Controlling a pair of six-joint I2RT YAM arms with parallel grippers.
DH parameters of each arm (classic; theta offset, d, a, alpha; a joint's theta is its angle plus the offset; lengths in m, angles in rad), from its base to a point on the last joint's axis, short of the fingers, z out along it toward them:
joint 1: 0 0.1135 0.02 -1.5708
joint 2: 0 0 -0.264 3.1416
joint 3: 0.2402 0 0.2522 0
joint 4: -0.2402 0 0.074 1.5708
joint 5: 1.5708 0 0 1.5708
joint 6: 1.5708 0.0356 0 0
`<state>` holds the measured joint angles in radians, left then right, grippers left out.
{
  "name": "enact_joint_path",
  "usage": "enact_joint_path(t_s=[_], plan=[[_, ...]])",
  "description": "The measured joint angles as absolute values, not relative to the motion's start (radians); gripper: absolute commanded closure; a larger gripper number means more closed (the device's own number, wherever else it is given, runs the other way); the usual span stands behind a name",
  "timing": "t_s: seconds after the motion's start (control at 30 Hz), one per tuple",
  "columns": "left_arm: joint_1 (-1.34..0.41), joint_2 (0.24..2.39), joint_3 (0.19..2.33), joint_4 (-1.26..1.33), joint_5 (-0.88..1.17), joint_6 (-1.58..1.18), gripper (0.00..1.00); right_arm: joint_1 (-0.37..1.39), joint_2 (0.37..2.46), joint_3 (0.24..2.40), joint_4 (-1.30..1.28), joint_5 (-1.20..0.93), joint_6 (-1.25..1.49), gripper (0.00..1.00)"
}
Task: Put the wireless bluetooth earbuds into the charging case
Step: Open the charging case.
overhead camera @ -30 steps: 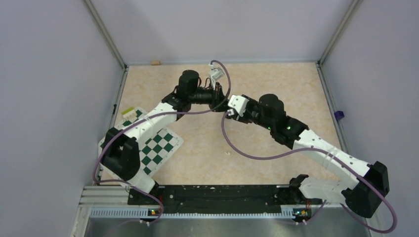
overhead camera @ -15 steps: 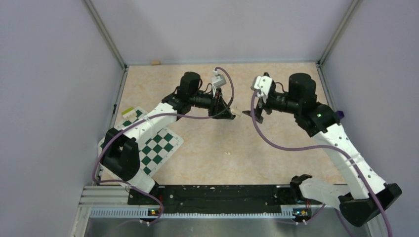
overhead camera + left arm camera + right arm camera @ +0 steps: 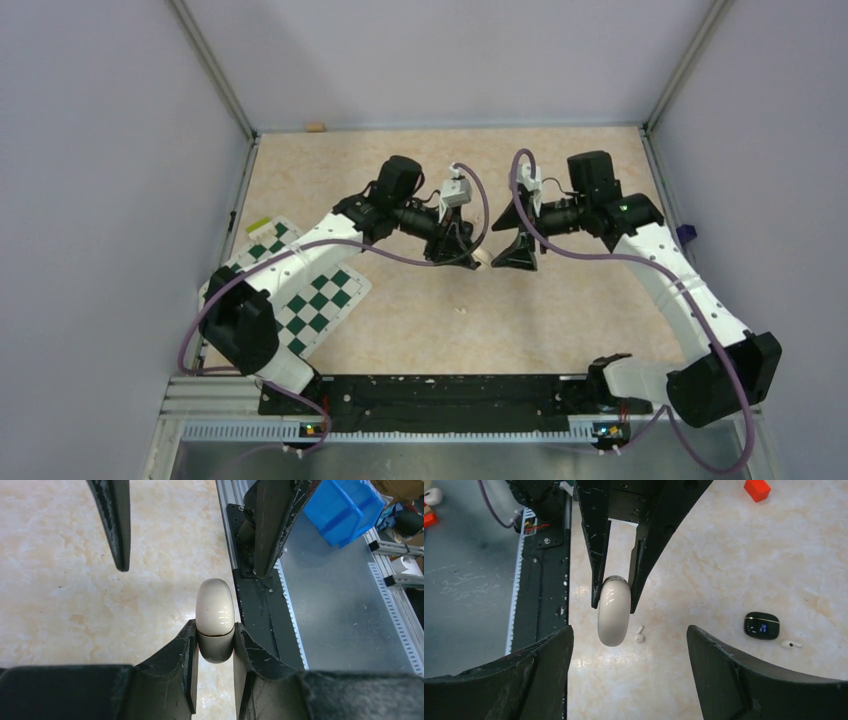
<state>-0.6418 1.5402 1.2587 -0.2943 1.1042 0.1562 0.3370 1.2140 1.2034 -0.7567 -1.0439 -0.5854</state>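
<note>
The cream-white charging case is closed and held above the table, with my left gripper shut on its lower half. From above, the case shows at the tip of the left gripper. My right gripper is open and faces it, its fingers wide on either side of the case without touching. Two tiny white stemmed earbuds lie on the table: one earbud below the case, the other earbud further right.
A glossy black rounded box with lit blue digits lies beside the second earbud. A small red block sits further off. The green chequered mat lies at the left. The black rail runs along the near edge.
My right gripper let go near the case, swung away to the right and opened, then came back to face it. My left gripper moved nearer with the case.
</note>
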Motion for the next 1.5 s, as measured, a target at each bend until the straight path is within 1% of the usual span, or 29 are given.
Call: enact_joint_path(t_s=[0.13,0.27,0.37,0.5,0.77,0.83,0.9,1.0,1.03,1.07,1.17,1.27,1.4,1.5], plan=[[-0.662,1.541,1.274,-0.353,1.102,0.208,0.90,0.337,1.226,1.195,-0.773,-1.081,-0.582,0.29],[-0.669,1.541,1.287,-0.373,1.093,0.228,0.91,0.337,1.224,1.169,-0.760,-1.092,-0.570,0.31],[-0.670,1.541,1.291,-0.377,1.080,0.236,0.91,0.337,1.224,1.143,-0.748,-1.093,-0.562,0.35],[-0.670,1.542,1.292,-0.379,1.071,0.238,0.91,0.338,1.227,1.137,-0.746,-1.092,-0.556,0.37],[-0.673,1.547,1.295,-0.381,1.068,0.238,0.91,0.361,1.235,1.132,-0.724,-1.081,-0.545,0.37],[-0.676,1.547,1.298,-0.383,1.068,0.238,0.91,0.371,1.237,1.132,-0.719,-1.075,-0.544,0.42],[-0.678,1.547,1.299,-0.386,1.068,0.238,0.91,0.376,1.238,1.132,-0.714,-1.073,-0.540,0.49],[-0.680,1.547,1.301,-0.390,1.068,0.238,0.91,0.378,1.239,1.131,-0.709,-1.070,-0.536,0.66],[-0.680,1.547,1.302,-0.390,1.061,0.239,0.91,0.378,1.239,1.130,-0.709,-1.071,-0.533,0.69],[-0.680,1.547,1.302,-0.390,1.053,0.240,0.90,0.378,1.239,1.127,-0.712,-1.077,-0.528,0.72],[-0.678,1.547,1.303,-0.393,1.045,0.240,0.69,0.380,1.239,1.126,-0.712,-1.079,-0.527,0.75],[-0.678,1.547,1.304,-0.394,1.042,0.242,0.56,0.380,1.238,1.126,-0.712,-1.079,-0.525,0.76],[-0.680,1.547,1.305,-0.397,1.043,0.239,0.48,0.380,1.235,1.126,-0.704,-1.074,-0.522,0.79],[-0.682,1.547,1.305,-0.397,1.043,0.238,0.46,0.379,1.219,1.124,-0.682,-1.061,-0.510,0.82]])
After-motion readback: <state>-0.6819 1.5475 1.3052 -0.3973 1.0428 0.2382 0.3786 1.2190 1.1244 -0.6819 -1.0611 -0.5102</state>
